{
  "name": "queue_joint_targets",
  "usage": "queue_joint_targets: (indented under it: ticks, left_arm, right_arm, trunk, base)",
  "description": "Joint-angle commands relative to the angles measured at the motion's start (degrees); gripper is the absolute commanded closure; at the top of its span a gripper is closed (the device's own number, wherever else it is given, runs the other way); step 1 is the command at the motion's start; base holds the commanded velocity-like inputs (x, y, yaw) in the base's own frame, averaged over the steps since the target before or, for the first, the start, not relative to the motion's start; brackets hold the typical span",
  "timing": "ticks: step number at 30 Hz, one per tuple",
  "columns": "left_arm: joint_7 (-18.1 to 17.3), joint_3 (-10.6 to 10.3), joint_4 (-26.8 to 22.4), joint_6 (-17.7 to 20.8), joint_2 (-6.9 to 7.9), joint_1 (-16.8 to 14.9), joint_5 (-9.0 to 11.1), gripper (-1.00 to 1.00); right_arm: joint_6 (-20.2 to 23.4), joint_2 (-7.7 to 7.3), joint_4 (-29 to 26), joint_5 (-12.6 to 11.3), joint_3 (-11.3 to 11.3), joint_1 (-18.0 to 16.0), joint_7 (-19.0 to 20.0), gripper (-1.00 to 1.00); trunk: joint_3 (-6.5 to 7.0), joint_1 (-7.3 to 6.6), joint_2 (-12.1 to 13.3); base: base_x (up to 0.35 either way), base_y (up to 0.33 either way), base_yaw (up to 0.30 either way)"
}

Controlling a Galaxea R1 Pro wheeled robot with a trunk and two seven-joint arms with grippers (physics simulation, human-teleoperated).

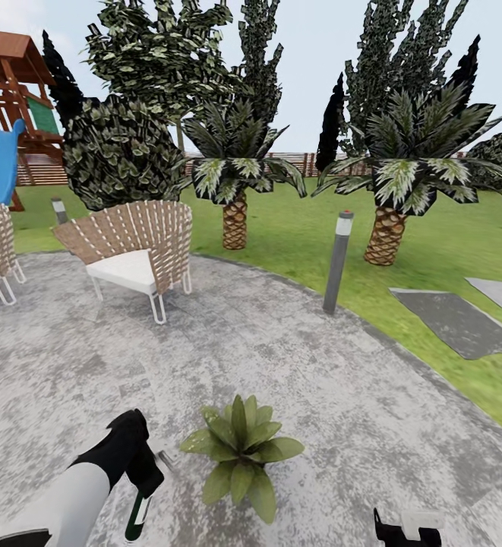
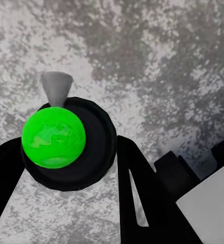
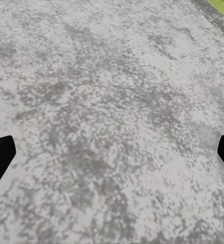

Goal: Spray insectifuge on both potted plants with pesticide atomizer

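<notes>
Round grey speckled paving (image 1: 296,357) fills the foreground, lawn (image 1: 304,228) behind it. One potted plant (image 1: 241,447) sits on the paving, just right of the left pincer (image 1: 146,486); its pot is hidden under the leaves. Left pincer grips the spray bottle (image 2: 66,142): bright green cap, black collar, grey nozzle, body mostly cut off. Right pincer (image 3: 112,157) spread wide, only its black fingertips (image 3: 0,157) visible over bare paving.

Wicker chair (image 1: 133,254) beside grey bollard lamp (image 1: 338,262); two palms (image 1: 235,190) behind; wooden playset (image 1: 11,91).
</notes>
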Motion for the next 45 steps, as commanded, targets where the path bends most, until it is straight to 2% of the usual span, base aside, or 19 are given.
queue_joint_targets:
  ticks: [1, 8, 14, 21, 24, 26, 29, 31, 34, 36, 37, 40, 45]
  left_arm:
    - [-0.4, 0.35, -0.08, 0.36, -0.03, -0.02, -0.36, 1.0]
    - [-0.39, 0.31, -0.16, 0.41, -0.09, -0.32, -0.4, 1.0]
    - [-0.62, 0.21, -0.16, 0.35, 0.43, -0.37, -0.38, 1.0]
    - [-0.87, 0.25, -0.12, 0.35, 0.16, -0.48, -0.28, 1.0]
    - [-2.53, 0.27, -0.22, 0.34, 0.2, -1.57, -0.8, 1.0]
    - [-5.32, 0.21, -0.19, 0.38, 0.02, -3.19, -2.61, 1.0]
    - [-8.71, 0.31, -0.17, 0.39, -0.39, -4.26, -8.63, 1.0]
    - [-9.12, 0.28, -0.17, 0.35, -0.77, -4.36, -11.03, 1.0]
    - [-12.95, 0.1, -0.08, 0.17, -0.88, -4.38, -15.53, 1.0]
    - [-15.44, -0.76, -0.02, 0.1, -0.82, -4.14, -18.82, 1.0]
    - [-17.04, -1.45, 0.0, 0.08, -0.8, -3.93, -21.19, 1.0]
    - [-17.81, -1.67, -0.06, 0.21, -0.85, -3.9, -22.13, 1.0]
    - [-17.96, -1.66, -0.12, 0.42, -1.52, -4.35, -22.31, 1.0]
  right_arm:
    - [-0.18, 0.0, 0.1, 0.61, -0.22, -0.06, -0.36, -1.0]
    - [-0.18, 0.01, 0.1, 0.61, -0.22, -0.06, -0.37, -1.0]
    - [-0.18, 0.01, 0.1, 0.61, -0.16, -0.06, -0.37, -1.0]
    - [-0.18, 0.08, 0.1, 0.61, -0.15, -0.06, -0.37, -1.0]
    - [-0.18, 0.09, 0.1, 0.61, -0.15, -0.06, -0.37, -1.0]
    - [-0.18, 0.09, 0.1, 0.61, -0.17, -0.06, -0.37, -1.0]
    - [-0.18, 0.09, 0.1, 0.61, -0.15, -0.06, -0.37, -1.0]
    - [-0.18, 0.09, 0.1, 0.58, -0.17, -0.06, -0.37, -1.0]
    - [-0.18, 0.09, 0.1, 0.59, -0.17, -0.06, -0.31, -1.0]
    - [-0.19, 0.09, 0.1, 0.63, -0.16, -0.06, -0.24, -1.0]
    - [-0.18, 0.08, 0.1, 0.65, -0.15, -0.06, -0.21, -1.0]
    - [-0.18, 0.07, 0.1, 0.69, -0.15, -0.06, -0.2, -1.0]
    - [-0.18, 0.06, 0.1, 0.62, -0.18, -0.06, -0.2, -1.0]
  trunk:
    - [-0.06, 0.01, -0.02]
    - [-0.06, 0.01, -0.02]
    - [-0.06, 0.01, -0.02]
    - [-0.06, 0.01, -0.02]
    - [-0.06, 0.01, -0.02]
    - [-0.06, 0.01, -0.02]
    - [-0.06, 0.01, -0.02]
    - [-0.06, 0.01, -0.02]
    - [-0.06, 0.01, -0.02]
    - [-0.06, 0.01, -0.02]
    - [-0.06, 0.01, -0.02]
    - [-0.06, 0.01, -0.02]
    - [-0.06, 0.01, -0.02]
  base:
    - [0.153, -0.188, 0.0]
    - [-0.143, -0.186, 0.0]
    - [-0.049, -0.019, 0.014]
    - [0.035, -0.082, 0.224]
    - [0.117, -0.231, 0.055]
    - [0.123, -0.242, 0.011]
    - [0.065, -0.127, 0.002]
    - [0.013, -0.025, 0.0]
    - [0.002, -0.003, 0.0]
    - [0.0, 0.0, 0.0]
    - [0.0, 0.0, 0.0]
    - [0.0, 0.0, 0.0]
    - [0.0, 0.0, 0.0]
